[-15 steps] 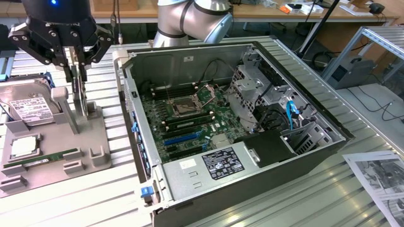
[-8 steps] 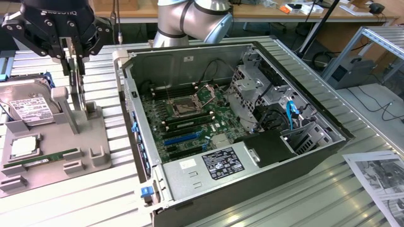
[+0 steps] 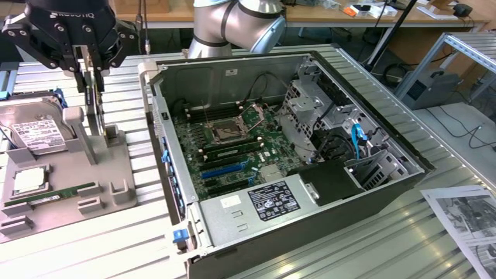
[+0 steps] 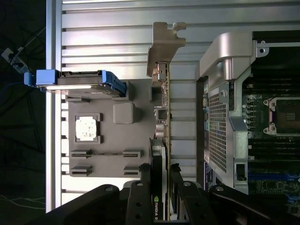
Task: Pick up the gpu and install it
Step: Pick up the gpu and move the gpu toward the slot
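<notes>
Wrist view: two fingers (image 4: 139, 199) grip one gpu (image 4: 162, 117) edge-on

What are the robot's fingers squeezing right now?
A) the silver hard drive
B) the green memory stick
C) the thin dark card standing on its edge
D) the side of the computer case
C. The fingers press on both sides of the gpu, the thin dark card with a metal bracket, which stands on edge beside the gray holder.
</notes>
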{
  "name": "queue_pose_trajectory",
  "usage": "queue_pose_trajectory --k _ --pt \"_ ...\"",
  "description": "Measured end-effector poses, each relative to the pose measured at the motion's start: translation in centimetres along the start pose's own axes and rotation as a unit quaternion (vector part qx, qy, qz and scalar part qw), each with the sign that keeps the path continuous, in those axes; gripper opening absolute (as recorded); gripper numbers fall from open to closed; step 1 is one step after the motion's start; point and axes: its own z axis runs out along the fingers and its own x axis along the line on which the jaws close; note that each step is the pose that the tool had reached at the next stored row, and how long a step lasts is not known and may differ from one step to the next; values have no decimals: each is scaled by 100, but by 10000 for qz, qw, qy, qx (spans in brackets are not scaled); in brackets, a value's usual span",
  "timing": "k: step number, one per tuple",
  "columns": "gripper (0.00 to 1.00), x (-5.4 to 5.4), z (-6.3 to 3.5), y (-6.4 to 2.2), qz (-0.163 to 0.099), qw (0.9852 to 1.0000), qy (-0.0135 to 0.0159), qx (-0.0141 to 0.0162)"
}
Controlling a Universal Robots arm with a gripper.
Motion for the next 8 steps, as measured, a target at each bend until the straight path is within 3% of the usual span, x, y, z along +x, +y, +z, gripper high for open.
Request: queue_pose_trajectory --k 8 --pt "27 2 -33 2 0 10000 0 1"
